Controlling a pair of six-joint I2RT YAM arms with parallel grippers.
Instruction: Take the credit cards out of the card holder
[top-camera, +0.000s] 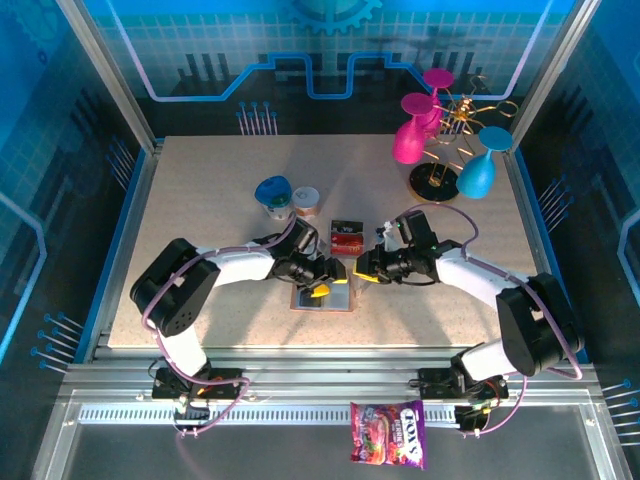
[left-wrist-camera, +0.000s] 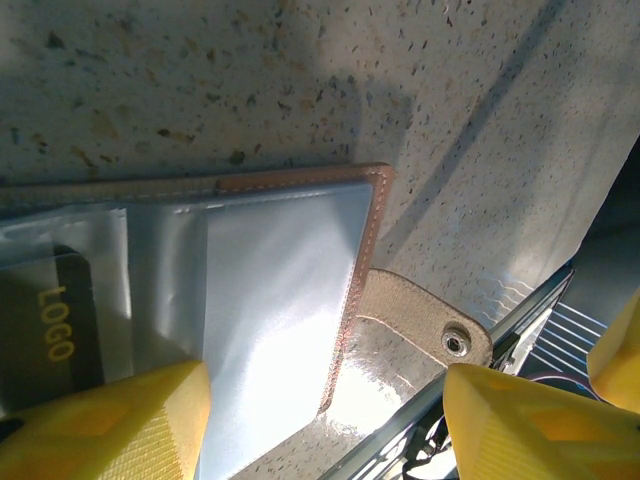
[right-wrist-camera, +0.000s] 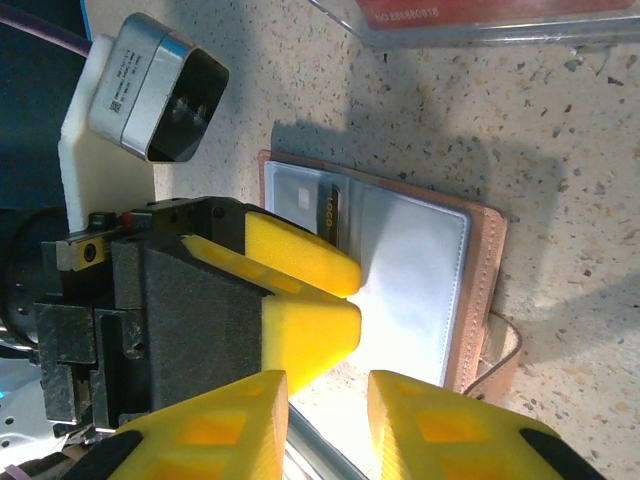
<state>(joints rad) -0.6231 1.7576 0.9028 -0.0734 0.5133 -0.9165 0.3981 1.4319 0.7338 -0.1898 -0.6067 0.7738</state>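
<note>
Near the middle of the speckled table (top-camera: 200, 200), toward its near edge: small brown leather bifold card holder (top-camera: 340, 300), lying open, pale faces up, dark gold-lettered plastic card (left-wrist-camera: 55, 320) in one pocket. Above it, left gripper (left-wrist-camera: 325, 385), yellow fingers (left-wrist-camera: 130, 420) spread wide, gripping nothing. Just right, right gripper (right-wrist-camera: 328, 400), narrowly parted, empty. Just beyond, red-and-dark card (top-camera: 347, 238).

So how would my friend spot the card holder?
Start at the speckled table, front middle, between the left hand and right hand. The card holder lies open flat there. It has a brown stitched edge and shiny pale insides, unlike the red card behind it.
</note>
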